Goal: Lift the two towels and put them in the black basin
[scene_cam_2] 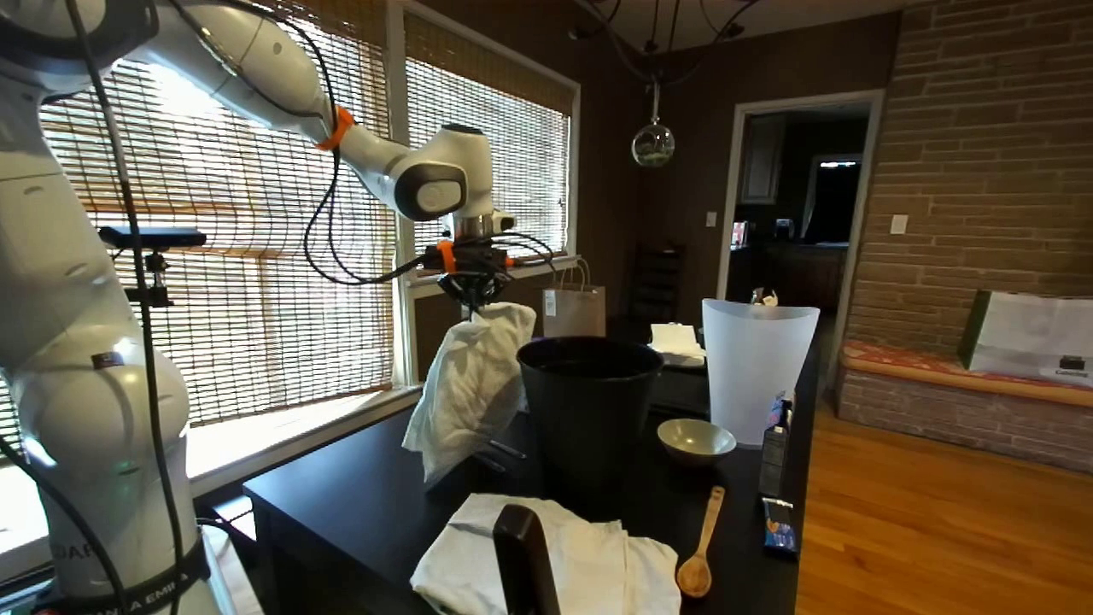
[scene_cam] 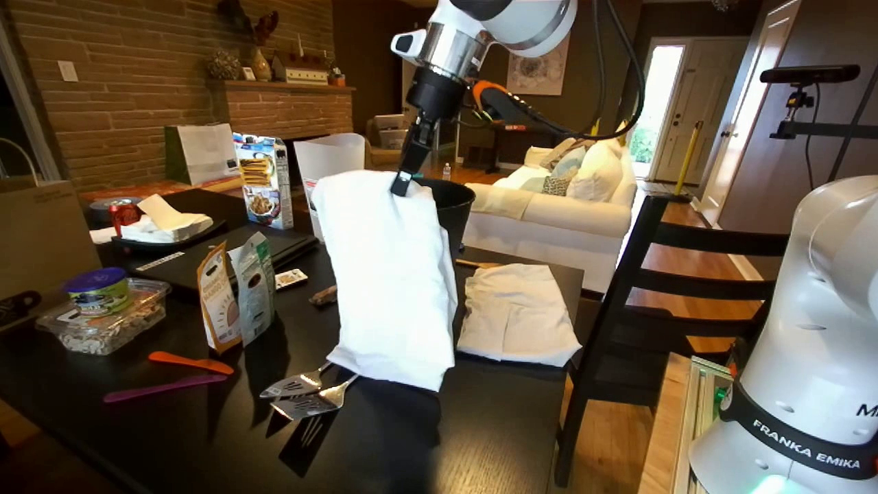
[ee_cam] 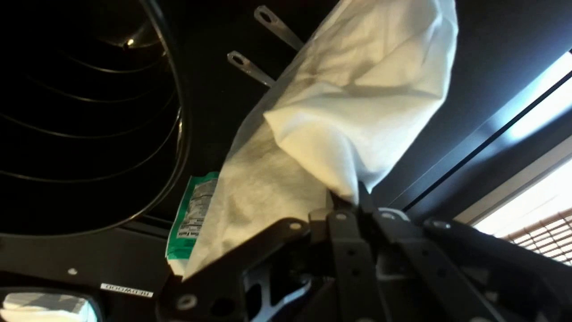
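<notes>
My gripper [scene_cam: 401, 184] is shut on a corner of a white towel [scene_cam: 391, 281]; in the wrist view the cloth [ee_cam: 357, 89] is pinched between the fingertips [ee_cam: 353, 194]. The towel hangs down beside the black basin [scene_cam_2: 589, 418], outside it, on the window side in an exterior view [scene_cam_2: 470, 393]. I cannot tell whether its lower edge touches the table. The basin's open mouth [ee_cam: 98, 152] shows in the wrist view; its inside is dark. The hanging towel hides much of the basin [scene_cam: 453, 206] in an exterior view. The other towel [scene_cam: 518, 315] lies folded flat on the table [scene_cam_2: 589, 555].
Two metal spatulas [scene_cam: 309, 398] lie partly behind the hanging towel. Two upright pouches [scene_cam: 236, 295] and a cereal box [scene_cam: 264, 182] stand beyond. A bowl [scene_cam_2: 696, 440], wooden spoon [scene_cam_2: 704, 547] and white pitcher-like container [scene_cam_2: 756, 367] are beside the basin. A chair [scene_cam: 617, 309] stands at the table edge.
</notes>
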`<action>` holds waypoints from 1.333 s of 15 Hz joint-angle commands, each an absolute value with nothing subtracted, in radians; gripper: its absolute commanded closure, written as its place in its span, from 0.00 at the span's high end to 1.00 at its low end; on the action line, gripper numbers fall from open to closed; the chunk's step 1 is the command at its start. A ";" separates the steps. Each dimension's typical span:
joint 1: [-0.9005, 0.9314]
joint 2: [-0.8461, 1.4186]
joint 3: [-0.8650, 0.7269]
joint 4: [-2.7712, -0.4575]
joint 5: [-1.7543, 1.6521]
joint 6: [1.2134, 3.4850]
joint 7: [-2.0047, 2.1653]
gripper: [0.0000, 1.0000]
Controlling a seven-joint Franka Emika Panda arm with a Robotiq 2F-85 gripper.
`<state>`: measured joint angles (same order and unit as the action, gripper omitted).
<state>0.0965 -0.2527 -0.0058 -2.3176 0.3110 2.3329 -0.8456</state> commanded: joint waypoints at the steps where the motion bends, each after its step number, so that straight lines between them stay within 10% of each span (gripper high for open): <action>1: 0.084 -0.236 -0.020 -2.224 0.250 2.321 -0.791 0.01; 20: 0.126 -0.238 -0.075 -2.157 0.328 2.332 -1.089 0.01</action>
